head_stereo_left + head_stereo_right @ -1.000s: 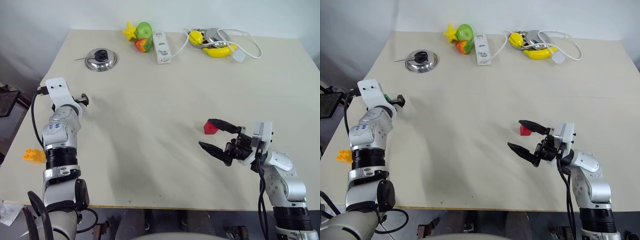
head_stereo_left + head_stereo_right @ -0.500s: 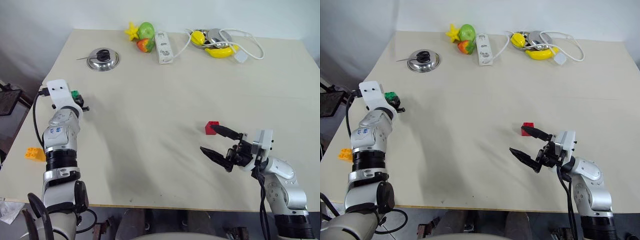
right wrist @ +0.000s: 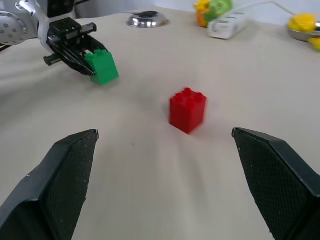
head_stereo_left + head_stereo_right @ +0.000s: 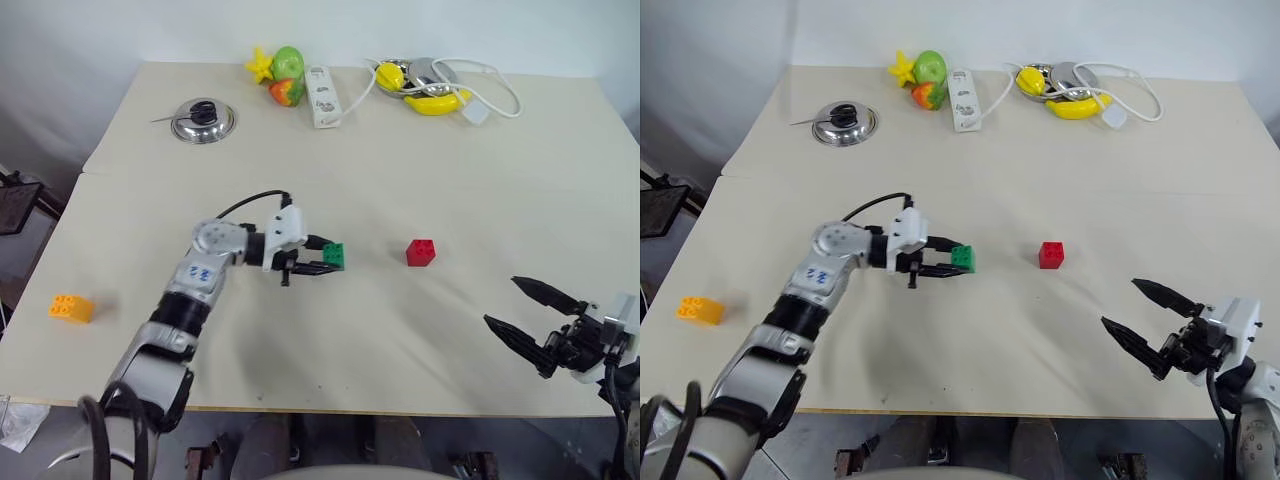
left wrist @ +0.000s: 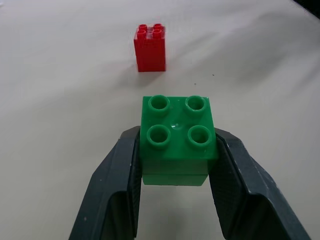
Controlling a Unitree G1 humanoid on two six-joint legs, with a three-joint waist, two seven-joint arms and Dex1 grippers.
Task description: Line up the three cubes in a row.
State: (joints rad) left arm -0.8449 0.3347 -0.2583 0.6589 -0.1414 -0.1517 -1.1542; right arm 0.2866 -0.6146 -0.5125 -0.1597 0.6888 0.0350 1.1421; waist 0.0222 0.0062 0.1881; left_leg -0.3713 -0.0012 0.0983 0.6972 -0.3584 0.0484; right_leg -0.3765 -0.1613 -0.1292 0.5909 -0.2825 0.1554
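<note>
Green cube (image 4: 334,256) mid-frame, studs up, pinched in left gripper (image 4: 322,257); red cube (image 4: 421,252) upright beside; right gripper (image 4: 532,318) spread, empty.

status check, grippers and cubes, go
Left gripper shut on green cube, left of red cube. Right gripper open, empty. Orange-yellow cube far left. Nothing in between.

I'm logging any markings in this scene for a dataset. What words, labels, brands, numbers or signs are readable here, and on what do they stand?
No text can be read.
Left arm: small blue marks on its grey casing, too small to read.
Green cube, red cube, orange-yellow cube: only studs, no lettering visible.
White power strip: no legible marking.
</note>
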